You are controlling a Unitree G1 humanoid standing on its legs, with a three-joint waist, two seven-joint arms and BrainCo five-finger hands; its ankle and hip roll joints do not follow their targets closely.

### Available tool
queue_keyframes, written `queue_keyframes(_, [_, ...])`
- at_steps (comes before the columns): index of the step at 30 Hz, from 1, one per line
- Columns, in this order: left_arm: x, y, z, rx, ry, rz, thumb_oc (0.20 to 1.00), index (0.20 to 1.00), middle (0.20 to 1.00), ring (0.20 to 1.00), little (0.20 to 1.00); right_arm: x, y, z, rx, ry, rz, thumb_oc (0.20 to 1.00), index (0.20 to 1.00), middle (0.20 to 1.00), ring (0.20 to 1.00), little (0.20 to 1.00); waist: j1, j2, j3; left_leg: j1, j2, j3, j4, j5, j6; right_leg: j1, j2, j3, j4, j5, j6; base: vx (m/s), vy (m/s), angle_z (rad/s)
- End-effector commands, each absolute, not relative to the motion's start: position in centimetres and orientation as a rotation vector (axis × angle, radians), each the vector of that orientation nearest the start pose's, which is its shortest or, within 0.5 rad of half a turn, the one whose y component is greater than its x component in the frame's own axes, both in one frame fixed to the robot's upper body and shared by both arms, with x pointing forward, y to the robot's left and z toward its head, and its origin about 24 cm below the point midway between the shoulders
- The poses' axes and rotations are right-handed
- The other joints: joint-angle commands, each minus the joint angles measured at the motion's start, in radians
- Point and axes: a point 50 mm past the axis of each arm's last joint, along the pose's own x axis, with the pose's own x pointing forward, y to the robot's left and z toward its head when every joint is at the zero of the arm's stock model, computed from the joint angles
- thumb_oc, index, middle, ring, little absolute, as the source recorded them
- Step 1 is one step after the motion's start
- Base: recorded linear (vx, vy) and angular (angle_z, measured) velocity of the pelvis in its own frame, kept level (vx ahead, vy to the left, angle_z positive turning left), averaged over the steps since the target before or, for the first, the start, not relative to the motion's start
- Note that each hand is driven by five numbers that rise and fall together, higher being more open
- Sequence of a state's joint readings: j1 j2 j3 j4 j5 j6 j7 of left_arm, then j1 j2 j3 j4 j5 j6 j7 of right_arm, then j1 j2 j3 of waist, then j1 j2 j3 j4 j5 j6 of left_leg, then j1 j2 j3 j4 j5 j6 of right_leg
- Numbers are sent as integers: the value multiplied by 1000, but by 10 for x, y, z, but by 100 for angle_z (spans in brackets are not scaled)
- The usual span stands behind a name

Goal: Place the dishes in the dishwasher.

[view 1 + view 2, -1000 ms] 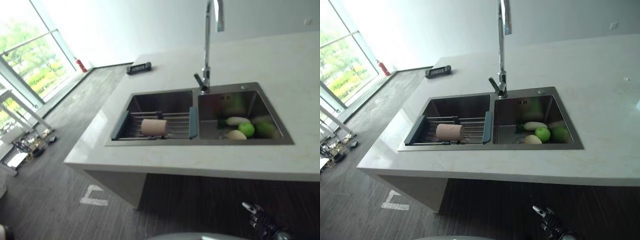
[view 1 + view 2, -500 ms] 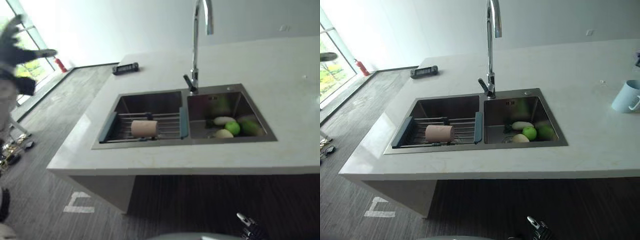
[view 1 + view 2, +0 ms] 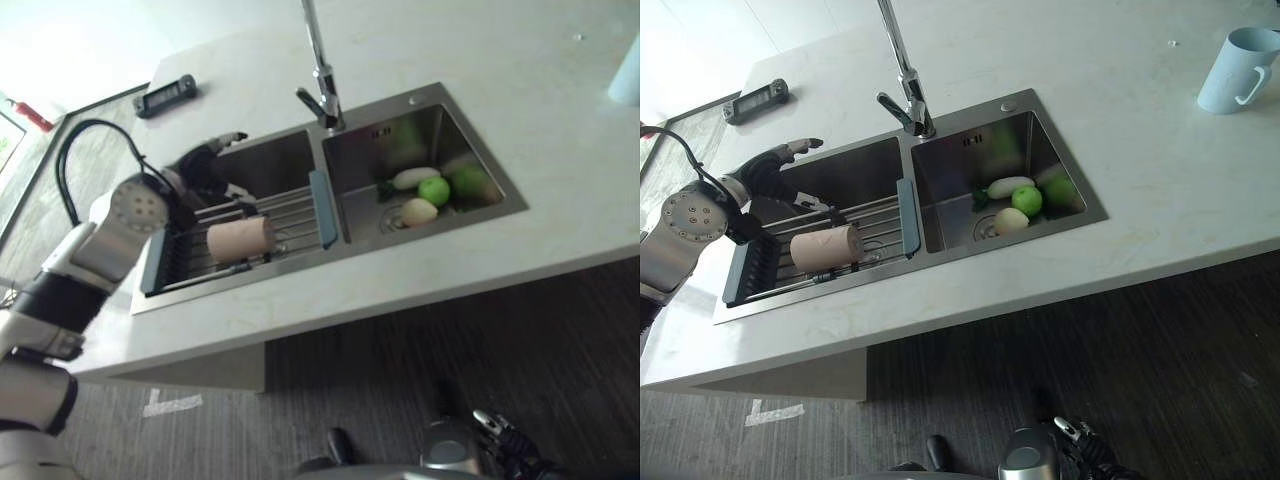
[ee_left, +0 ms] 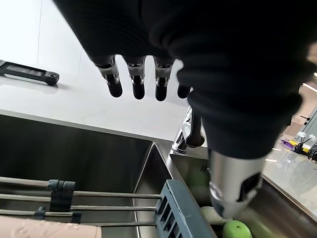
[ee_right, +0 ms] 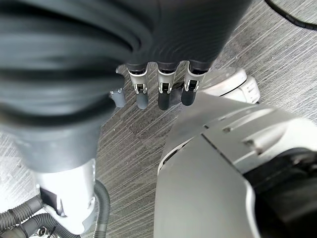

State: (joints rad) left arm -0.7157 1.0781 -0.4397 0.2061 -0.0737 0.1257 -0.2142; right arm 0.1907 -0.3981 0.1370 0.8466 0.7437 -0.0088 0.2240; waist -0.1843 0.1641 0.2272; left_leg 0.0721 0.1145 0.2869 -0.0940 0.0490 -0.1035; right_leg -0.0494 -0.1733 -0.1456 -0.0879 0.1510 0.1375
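Now the left robot hand [image 3: 775, 165] hovers over the far left corner of the left sink basin [image 3: 855, 180], fingers [image 4: 133, 79] straight and released, grasping nothing. Just near of it a pink cup [image 3: 824, 247] lies on its side on a wire rack [image 3: 875, 215] across that basin. The right basin [image 3: 970, 170] holds a green apple [image 3: 1027, 200] among other produce. A blue mug [image 3: 1232, 68] stands on the desk [image 3: 1120, 140] at far right, and a black device [image 3: 757, 100] lies at far left. The right robot hand [image 5: 163, 84] hangs low over the floor [image 5: 133, 129], fingers loose and empty.
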Motion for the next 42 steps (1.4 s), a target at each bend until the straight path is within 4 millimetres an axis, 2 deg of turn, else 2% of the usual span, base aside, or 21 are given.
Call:
queue_keyframes(1, [331, 286, 252, 1248, -49, -88, 1000, 1000, 1000, 1000, 1000, 107, -255, -127, 380, 862, -190, 1000, 1000, 1000, 1000, 1000, 5, -71, -13, -18, -13, -33, 30, -68, 7, 53, -84, 46, 30, -110, 110, 15, 58, 2])
queue_keyframes(7, [328, 297, 220, 1263, 90, -113, 1000, 1000, 1000, 1000, 1000, 112, -267, -120, 360, 829, -197, 1000, 1000, 1000, 1000, 1000, 10, -53, 10, -39, -31, -57, 38, -66, 10, 39, -99, 52, 43, -112, 111, 32, 84, 2])
queue_keyframes(11, [329, 303, 212, 1264, 108, -82, 1000, 1000, 1000, 1000, 1000, 122, -268, -114, 362, 792, -187, 1000, 1000, 1000, 1000, 1000, 15, -52, 33, -57, -39, -67, 39, -63, 12, 21, -106, 49, 50, -110, 112, -40, 59, 3])
queue_keyframes(21, [334, 311, 196, 1267, 146, -8, 1000, 1000, 1000, 1000, 1000, 132, -256, -112, 372, 766, -160, 1000, 1000, 1000, 1000, 1000, 31, -91, 58, -85, -29, -85, 51, -59, 12, 6, -102, 40, 57, -106, 110, -17, 10, 2])
queue_keyframes(28, [341, 309, 197, 1197, 86, 79, 1000, 1000, 1000, 1000, 1000, 141, -246, -111, 390, 753, -137, 1000, 1000, 1000, 1000, 1000, 39, -117, 73, -104, -13, -86, 58, -52, 10, -6, -92, 34, 62, -108, 106, -36, -11, 4])
queue_keyframes(34, [344, 314, 209, 1165, -5, 228, 1000, 1000, 1000, 1000, 1000, 152, -235, -108, 404, 727, -113, 1000, 1000, 1000, 1000, 1000, 47, -132, 104, -128, -3, -91, 57, -43, 5, -31, -86, 30, 66, -104, 101, -85, -7, 3])
queue_keyframes(40, [345, 313, 216, 1202, -47, 251, 1000, 1000, 1000, 1000, 1000, 156, -234, -106, 408, 714, -111, 1000, 1000, 1000, 1000, 1000, 46, -135, 112, -133, 1, -89, 55, -40, 2, -39, -86, 32, 68, -103, 100, -24, 1, 0])
queue_keyframes(42, [348, 307, 221, 1252, -71, 251, 1000, 1000, 1000, 1000, 1000, 162, -233, -104, 411, 704, -108, 1000, 1000, 1000, 1000, 1000, 44, -137, 122, -143, 3, -85, 53, -36, -1, -53, -87, 34, 69, -99, 101, -70, -2, -1])
